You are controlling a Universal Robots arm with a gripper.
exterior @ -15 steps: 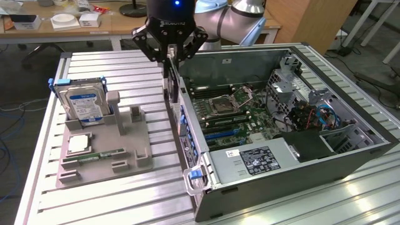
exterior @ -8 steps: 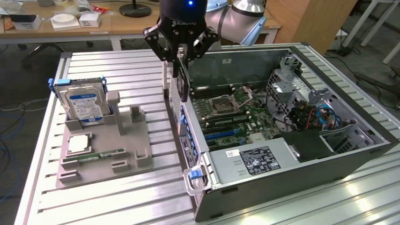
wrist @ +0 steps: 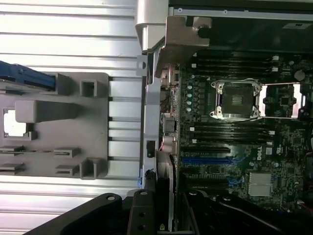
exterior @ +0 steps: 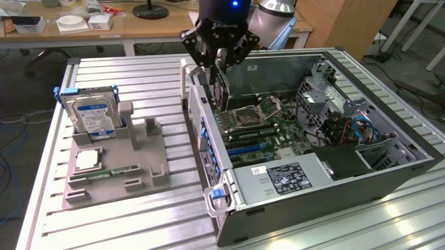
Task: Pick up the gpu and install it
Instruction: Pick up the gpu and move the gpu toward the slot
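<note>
One card matters here, and it is off the table (exterior: 125, 224) already: the gpu (exterior: 217, 88) hangs on edge from the gripper (exterior: 220, 60), which is clenched on its upper part, over the open computer case (exterior: 389, 172). It sits just inside the case's rear wall, on the exterior view's left side of the opening. From where I stand the dark face looks taller than it is wide, so I judge its long axis to be nearer upright than level, though I cannot be sure of that. Straight below and beside it lies the motherboard (exterior: 278, 125), with the processor socket (exterior: 247, 115) close under the card's lower edge. The blue slots (exterior: 245, 148) lie farther along the board, toward the power supply (exterior: 285, 177) end of the case, and they run outward from the rear wall across the board. The card is thus above the board but not over those slots, and to my eye not lined up with them. Well apart, on the grey holder (exterior: 139, 161), stand the hard drive (exterior: 94, 112) and the memory stick (exterior: 114, 172), untouched.
</note>
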